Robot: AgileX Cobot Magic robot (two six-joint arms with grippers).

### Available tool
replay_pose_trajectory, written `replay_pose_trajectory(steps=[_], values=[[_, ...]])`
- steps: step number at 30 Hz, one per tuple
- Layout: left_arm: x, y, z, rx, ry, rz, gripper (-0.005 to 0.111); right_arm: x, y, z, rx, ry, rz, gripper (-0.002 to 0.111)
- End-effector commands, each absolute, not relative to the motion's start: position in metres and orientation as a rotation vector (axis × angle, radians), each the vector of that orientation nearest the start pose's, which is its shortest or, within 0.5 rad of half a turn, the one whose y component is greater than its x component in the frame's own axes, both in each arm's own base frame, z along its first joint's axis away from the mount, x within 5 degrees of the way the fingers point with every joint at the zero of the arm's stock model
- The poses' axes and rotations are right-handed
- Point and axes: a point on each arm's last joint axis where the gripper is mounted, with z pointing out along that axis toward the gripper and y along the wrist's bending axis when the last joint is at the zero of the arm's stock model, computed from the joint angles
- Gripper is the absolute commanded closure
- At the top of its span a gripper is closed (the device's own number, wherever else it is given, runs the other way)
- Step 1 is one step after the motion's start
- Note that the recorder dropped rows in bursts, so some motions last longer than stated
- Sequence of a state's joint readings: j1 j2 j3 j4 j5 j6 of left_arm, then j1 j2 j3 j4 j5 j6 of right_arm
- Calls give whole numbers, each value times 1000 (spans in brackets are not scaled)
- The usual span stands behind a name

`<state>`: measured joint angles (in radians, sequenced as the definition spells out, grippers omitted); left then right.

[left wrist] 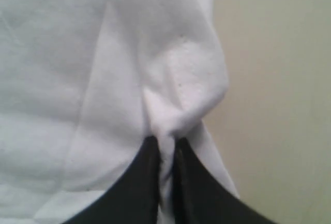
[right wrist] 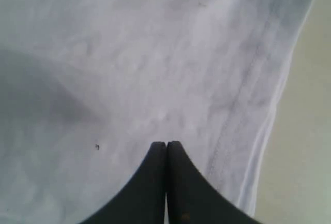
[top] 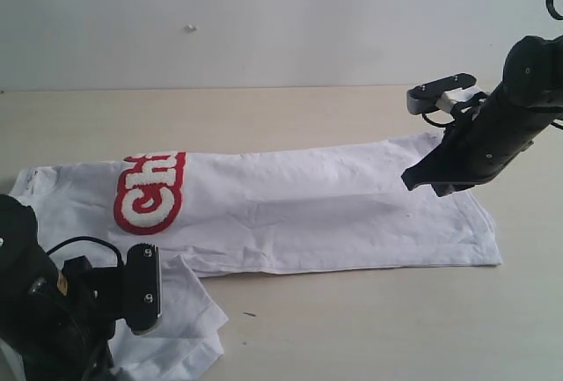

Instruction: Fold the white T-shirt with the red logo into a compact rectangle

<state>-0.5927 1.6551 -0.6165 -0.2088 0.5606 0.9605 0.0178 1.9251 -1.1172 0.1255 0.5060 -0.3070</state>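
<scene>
The white T-shirt (top: 317,209) lies as a long band across the table, and its sleeve (top: 189,328) sticks out at the near left. Only the start of the red logo (top: 149,192) shows, near the shirt's left end. In the left wrist view my left gripper (left wrist: 165,149) is shut on a pinched ridge of the sleeve's cloth (left wrist: 176,94). In the exterior view its jaws are hidden under the left arm (top: 53,311). My right gripper (top: 415,179) hovers over the shirt's right end, near the hem (right wrist: 243,105). Its fingers (right wrist: 155,172) are pressed together with nothing between them.
The beige table (top: 369,328) extends in front of the shirt and beyond its right edge. A pale wall (top: 264,20) rises behind the table. A small dark speck (top: 250,315) lies on the table near the sleeve.
</scene>
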Motion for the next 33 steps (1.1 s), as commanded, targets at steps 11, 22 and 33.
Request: replay_pose_trajectory(steps=[11,22,33], values=[[195,-163,189,2137,2442,-419,107,369,12,144,-315,2760,42,108],[276,-124,183,1820,2307,-158,107,370,12,144,-314,2753,40,108],[316,-124,167,1602,2153,48,97,374,11,145,-328,2708,12,108]])
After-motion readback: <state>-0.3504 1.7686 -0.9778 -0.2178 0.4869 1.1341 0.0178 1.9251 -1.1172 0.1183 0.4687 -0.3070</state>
